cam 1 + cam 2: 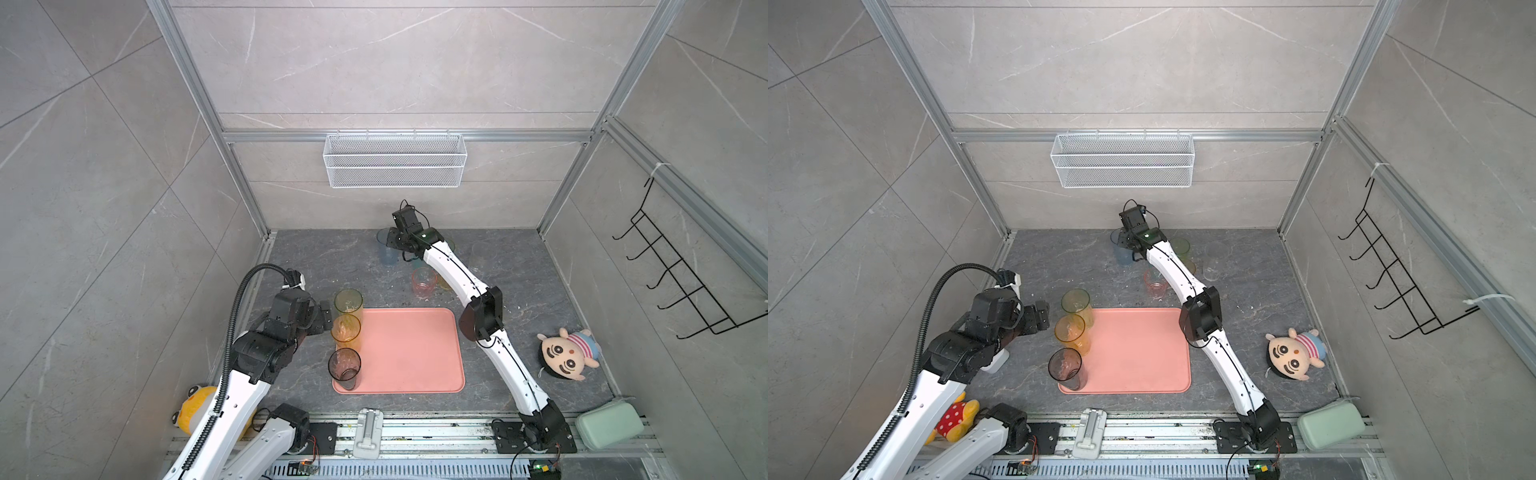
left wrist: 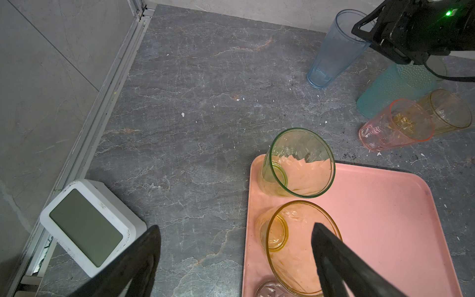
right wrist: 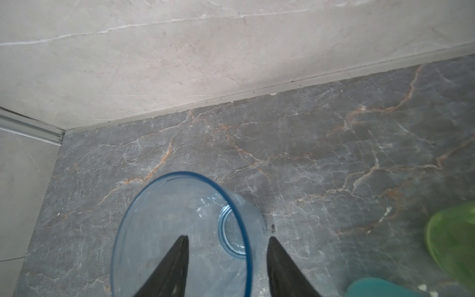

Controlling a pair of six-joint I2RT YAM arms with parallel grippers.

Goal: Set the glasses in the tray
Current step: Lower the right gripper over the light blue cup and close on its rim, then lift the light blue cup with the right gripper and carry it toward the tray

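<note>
The right jaws straddle the wall of the blue-grey glass [image 3: 167,218], one inside and one outside, with a gap showing on each side; they are not yet pinched and hold nothing; the glass stands upright near the back edge of the bench [image 1: 311,257], well apart from the tray [image 1: 415,353] at the front middle; best, I judge, to pinch squarely just under the rim, lift straight up, clear the pink glass [image 1: 424,282] and set down on bare tray; the left jaws hang spread wide and empty at the tray's left edge, just beside the amber glass [image 2: 295,244].
</note>
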